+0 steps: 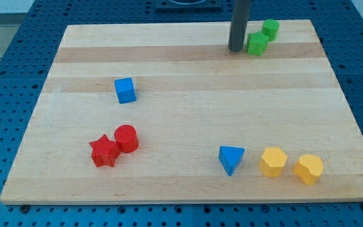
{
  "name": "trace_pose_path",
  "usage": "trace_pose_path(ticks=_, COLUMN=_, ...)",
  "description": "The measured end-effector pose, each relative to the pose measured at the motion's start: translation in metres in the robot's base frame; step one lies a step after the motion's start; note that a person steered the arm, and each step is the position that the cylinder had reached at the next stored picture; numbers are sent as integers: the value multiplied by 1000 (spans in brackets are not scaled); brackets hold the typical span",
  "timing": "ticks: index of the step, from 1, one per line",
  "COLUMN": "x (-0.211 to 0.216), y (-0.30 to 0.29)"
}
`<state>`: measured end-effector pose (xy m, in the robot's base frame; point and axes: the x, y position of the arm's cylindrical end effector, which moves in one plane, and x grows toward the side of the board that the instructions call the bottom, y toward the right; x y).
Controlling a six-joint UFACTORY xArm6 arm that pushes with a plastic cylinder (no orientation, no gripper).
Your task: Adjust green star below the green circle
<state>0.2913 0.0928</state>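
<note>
The green star [257, 44] lies near the board's top edge, right of centre. The green circle [270, 28] touches it, up and to its right. My tip [236, 48] stands on the board just left of the green star, very close to it or touching it; the dark rod rises out of the view's top.
A blue cube [125, 90] sits at centre left. A red star [104, 151] and a red circle [126, 138] touch at lower left. A blue triangle [231, 159], a yellow hexagon [273, 162] and a yellow heart [309, 169] line the lower right. The wooden board [181, 82] lies on a blue perforated table.
</note>
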Motion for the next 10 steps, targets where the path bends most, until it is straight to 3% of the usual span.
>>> trace_pose_path(ticks=2, x=15, y=56)
trace_pose_path(ticks=4, x=-4, y=78)
trace_pose_path(ticks=5, x=11, y=63)
trace_pose_path(ticks=7, x=63, y=89)
trace_pose_path(ticks=9, x=64, y=73)
trace_pose_path(ticks=10, x=63, y=28)
